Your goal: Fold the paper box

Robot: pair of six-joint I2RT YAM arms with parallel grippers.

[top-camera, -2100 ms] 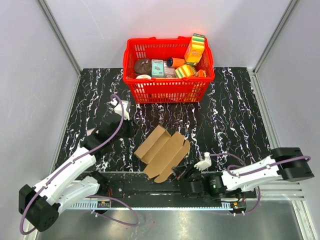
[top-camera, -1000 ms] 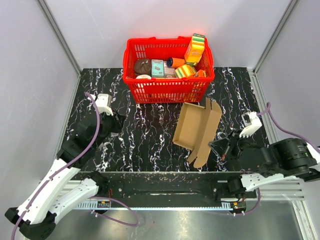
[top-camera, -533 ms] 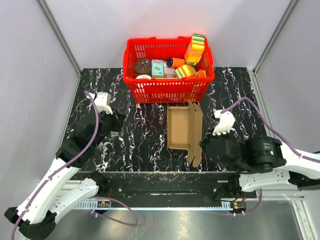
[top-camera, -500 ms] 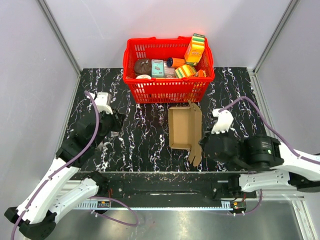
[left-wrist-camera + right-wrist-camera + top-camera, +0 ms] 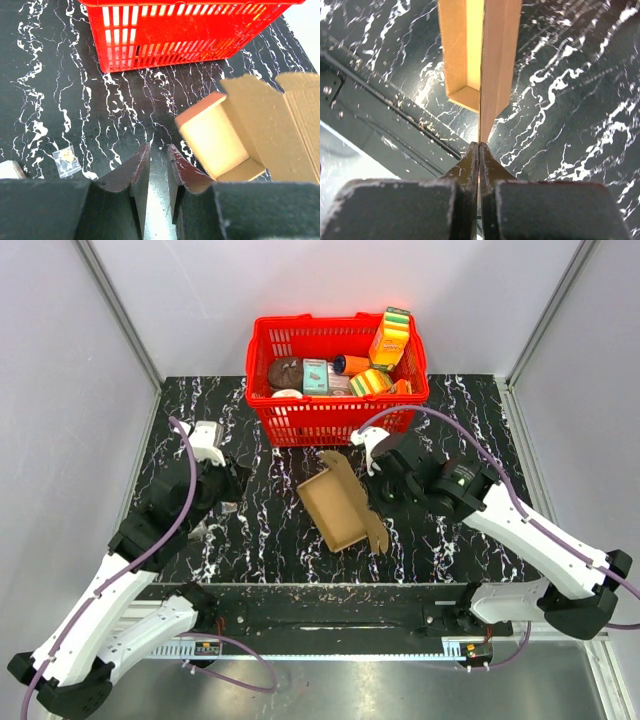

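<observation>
Black marbled tabletop [image 5: 270,550] carries the scene. The right hand [image 5: 479,146] is clenched on a thin flap edge of the paper box [image 5: 338,508], which sits half-opened near the tabletop's middle, just in front of the red basket [image 5: 300,420]. The left hand [image 5: 158,155] hovers beside the box, fingers slightly parted, grasping nothing.

The top view looks down on the whole counter [image 5: 270,530] from above its near edge. Both wrist views sit close and low, sharing the paper box [image 5: 340,510].
</observation>
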